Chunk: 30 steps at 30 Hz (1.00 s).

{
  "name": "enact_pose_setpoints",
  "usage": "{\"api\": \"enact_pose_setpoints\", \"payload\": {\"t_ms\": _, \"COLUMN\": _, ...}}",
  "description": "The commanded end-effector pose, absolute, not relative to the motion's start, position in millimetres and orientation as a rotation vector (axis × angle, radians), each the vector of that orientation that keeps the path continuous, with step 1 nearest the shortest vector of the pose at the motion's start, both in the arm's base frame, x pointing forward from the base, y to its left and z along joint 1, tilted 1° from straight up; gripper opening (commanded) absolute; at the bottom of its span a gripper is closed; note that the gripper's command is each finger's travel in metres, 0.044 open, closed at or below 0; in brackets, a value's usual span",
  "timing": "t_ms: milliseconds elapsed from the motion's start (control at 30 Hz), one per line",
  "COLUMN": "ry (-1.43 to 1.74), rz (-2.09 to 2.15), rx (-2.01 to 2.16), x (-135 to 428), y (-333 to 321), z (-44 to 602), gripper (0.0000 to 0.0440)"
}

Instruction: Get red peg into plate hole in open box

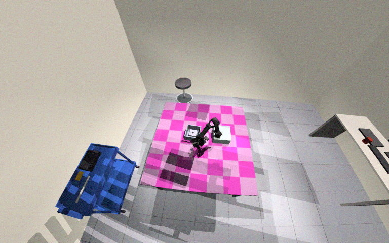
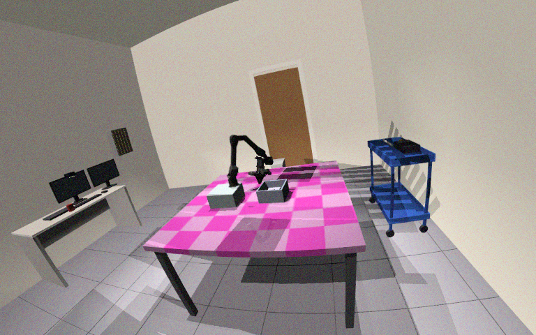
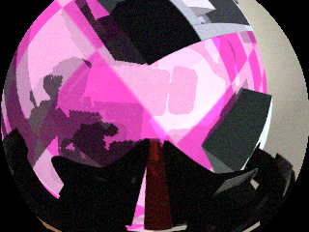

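The red peg shows dark red between the fingers in the wrist view. My gripper is shut on it, above the table beside the box. The peg is too small or hidden to make out in the top and exterior views, and I cannot tell whether its lower end touches the table. The open grey box stands beside the gripper. The white plate with its dark hole lies at the bottom of the box, and nothing red shows in it.
The arm's base stands on a pale block next to the box. All stand on a pink checkered table. A blue cart, a stool and a desk stand away from the table.
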<state>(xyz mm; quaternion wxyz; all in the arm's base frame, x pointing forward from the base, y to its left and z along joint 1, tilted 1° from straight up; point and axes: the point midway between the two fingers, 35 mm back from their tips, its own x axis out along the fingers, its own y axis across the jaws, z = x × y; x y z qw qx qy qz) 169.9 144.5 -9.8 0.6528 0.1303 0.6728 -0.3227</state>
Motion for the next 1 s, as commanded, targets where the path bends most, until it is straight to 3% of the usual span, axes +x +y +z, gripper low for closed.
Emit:
{"api": "enact_pose_setpoints", "payload": {"t_ms": 0, "ry": 1.502, "rz": -0.733, "rx": 0.297, "x": 178.7, "y": 143.7, "z": 5.3, "gripper": 0.0000}}
{"api": "enact_pose_setpoints", "payload": {"t_ms": 967, "ry": 1.304, "rz": -0.895, "rx": 0.502, "x": 270.9, "y": 88.0, "z": 74.5, "gripper": 0.0000}}
